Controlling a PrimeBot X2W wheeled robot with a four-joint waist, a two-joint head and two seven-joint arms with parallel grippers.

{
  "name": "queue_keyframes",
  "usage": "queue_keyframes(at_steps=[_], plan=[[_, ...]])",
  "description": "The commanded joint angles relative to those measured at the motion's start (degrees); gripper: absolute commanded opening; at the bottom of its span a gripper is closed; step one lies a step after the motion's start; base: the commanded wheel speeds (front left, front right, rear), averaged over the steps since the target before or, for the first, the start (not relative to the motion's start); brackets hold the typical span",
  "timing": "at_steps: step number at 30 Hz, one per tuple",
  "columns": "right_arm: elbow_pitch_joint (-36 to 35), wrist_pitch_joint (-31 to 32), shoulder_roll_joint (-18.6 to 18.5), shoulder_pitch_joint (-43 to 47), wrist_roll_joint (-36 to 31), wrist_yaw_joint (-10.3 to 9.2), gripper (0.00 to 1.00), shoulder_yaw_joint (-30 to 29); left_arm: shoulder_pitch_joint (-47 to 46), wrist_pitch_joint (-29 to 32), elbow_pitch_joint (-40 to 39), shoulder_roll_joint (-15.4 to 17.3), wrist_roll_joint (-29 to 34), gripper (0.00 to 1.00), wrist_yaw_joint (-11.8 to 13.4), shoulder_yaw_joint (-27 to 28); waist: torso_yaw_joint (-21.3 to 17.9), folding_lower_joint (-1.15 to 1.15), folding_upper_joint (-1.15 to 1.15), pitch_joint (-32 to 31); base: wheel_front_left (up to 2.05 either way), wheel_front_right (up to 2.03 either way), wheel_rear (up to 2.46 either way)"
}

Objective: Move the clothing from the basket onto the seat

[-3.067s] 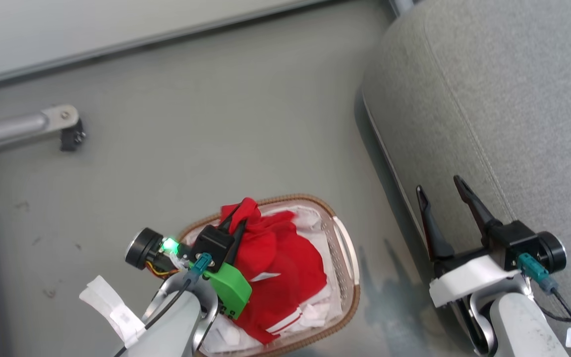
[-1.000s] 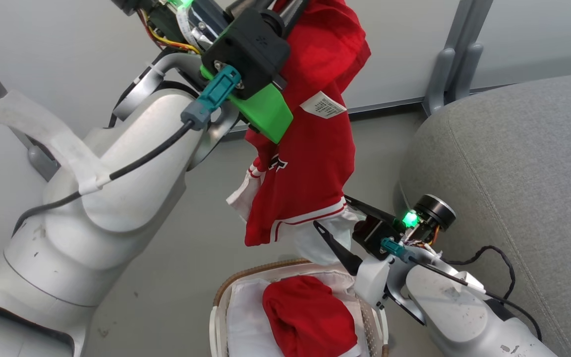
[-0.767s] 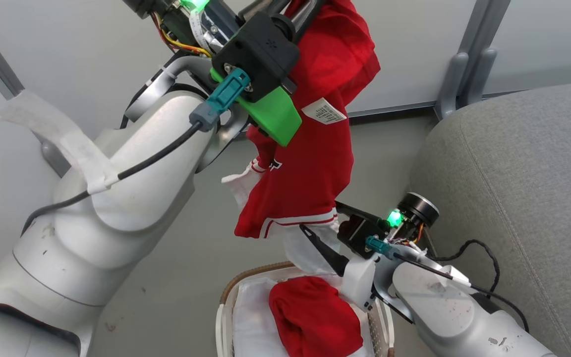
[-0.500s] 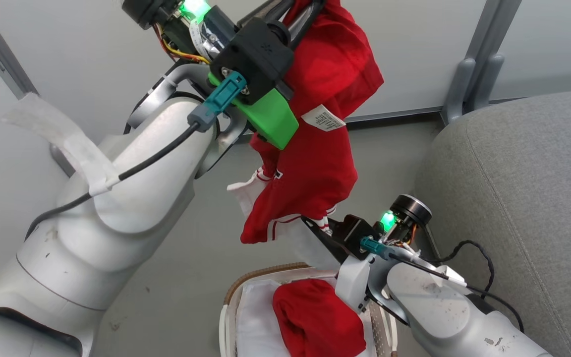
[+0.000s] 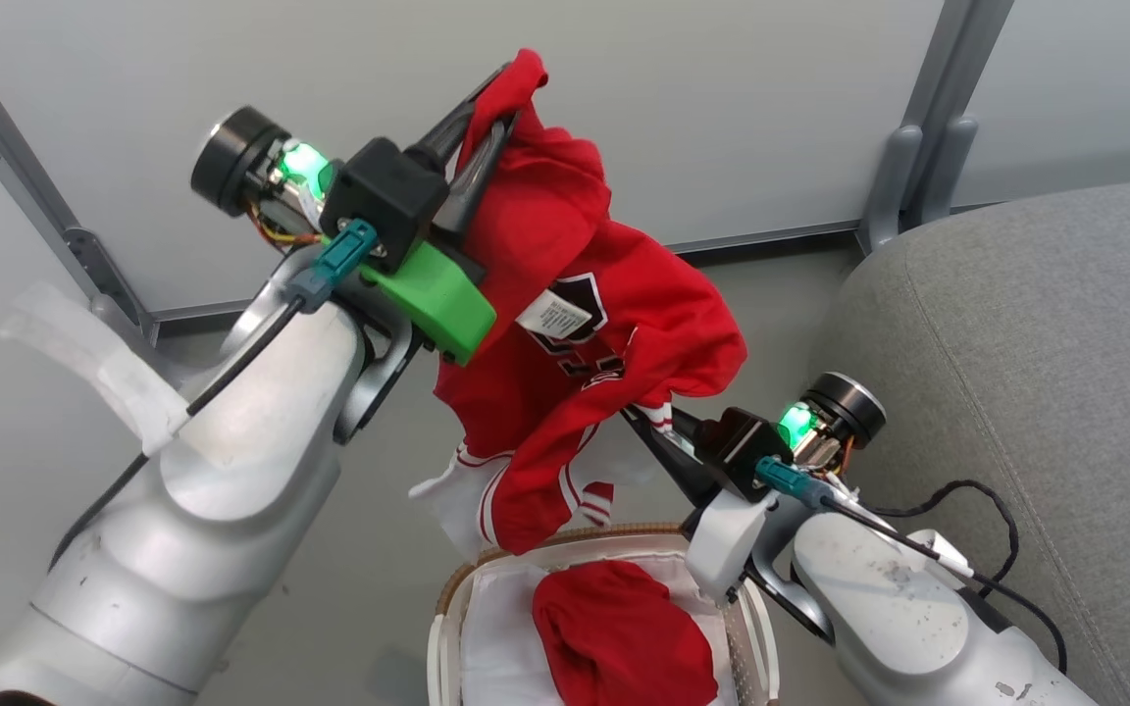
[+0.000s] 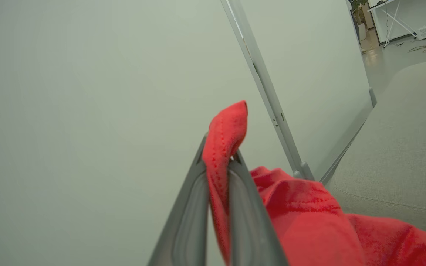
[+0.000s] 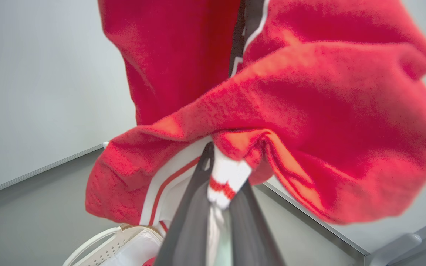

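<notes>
While the jersey (image 5: 614, 373) hangs above the basket (image 5: 565, 537), left gripper (image 5: 491, 103) clamped on a red fold up top, right gripper (image 5: 642, 420) clamped on the white striped cuff lower down, I'd swing both arms together toward the seat (image 5: 1016, 343) beside the basket and keep the cloth slack. Jersey is soft, fuzzy, limp; plain red garment (image 5: 614, 637) lies bunched inside the basket on white lining (image 5: 496, 637). Basket: perforated plastic, brown woven rim; seat: coarse grey weave, rounded edge.

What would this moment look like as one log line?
left pincer: shut on jersey, held high | right pincer: shut on jersey's white cuff | plain red garment: in basket
</notes>
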Motion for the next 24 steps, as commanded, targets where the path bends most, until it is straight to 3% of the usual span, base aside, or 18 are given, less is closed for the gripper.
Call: queue_keyframes(at_steps=[1, 2, 3, 4, 15, 24], plan=[[-1.13, -0.14, -0.34, 1.16, -0.45, -0.06, 0.00, -1.10, 2.13, -0.90, 0.70, 0.16, -0.90, 0.39, 0.38, 0.60, -0.13, 0.00, 0.00, -0.13, 0.00, 0.00, 0.00], [-1.79, -0.14, -0.44, 1.48, -0.61, -0.06, 0.00, -1.87, 3.13, -1.31, 1.19, 0.12, -1.61, 0.49, 0.39, 0.85, -0.16, 0.00, 0.00, -0.14, 0.00, 0.00, 0.00], [-2.64, -0.14, -0.56, 1.95, -0.79, -0.06, 0.00, -2.90, 4.42, -1.83, 1.74, 0.02, -2.47, 0.91, 0.29, 1.02, -0.20, 0.00, 0.00, -0.16, 0.00, 0.00, 0.00], [-3.49, -0.14, -0.63, 2.35, -1.07, -0.06, 0.00, -3.93, 5.63, -2.28, 2.37, -0.14, -3.04, 1.00, 0.23, 1.15, -0.20, 0.00, 0.00, -0.17, 0.00, 0.00, 0.00], [-9.84, -0.14, -0.91, 5.64, -3.69, -0.06, 0.00, -12.38, 18.96, -4.21, 3.35, -3.15, -6.48, 1.00, 1.84, 5.04, -0.29, 0.00, 0.00, 0.17, 0.00, 0.00, 0.00], [-12.29, -0.14, -1.68, 7.35, -4.95, -0.06, 0.00, -16.08, 30.67, -4.18, 1.87, -6.80, -2.59, 1.00, 0.99, 9.84, -0.87, 0.00, 0.00, 0.69, 0.00, 0.00, 0.00]])
